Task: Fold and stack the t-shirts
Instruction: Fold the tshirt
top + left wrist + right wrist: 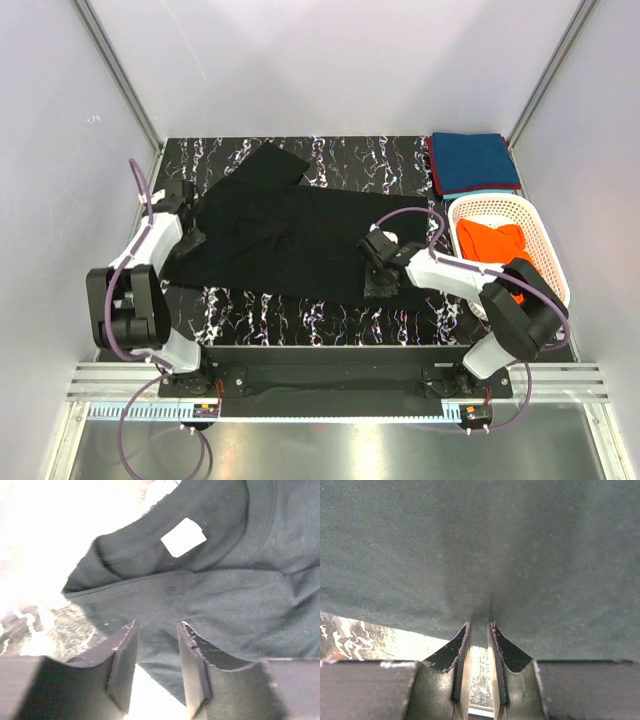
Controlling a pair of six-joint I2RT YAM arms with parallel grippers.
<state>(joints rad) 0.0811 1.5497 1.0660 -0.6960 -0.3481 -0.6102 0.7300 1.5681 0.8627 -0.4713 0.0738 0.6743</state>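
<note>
On the desk [262, 312] the black t-shirt [290, 235] lies unfolded, right hand [379, 278] pinching its hem, left hand [190, 238] part-open; teal t-shirt [475, 160] folded, orange t-shirt [490, 245] in basket [549, 240].

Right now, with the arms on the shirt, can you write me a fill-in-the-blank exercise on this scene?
The orange t-shirt lies inside the white ____.
The spread-out t-shirt on the table is ____ in colour.
The folded teal-blue t-shirt lies at the far ____ corner.
Missing words: basket; black; right.
</note>
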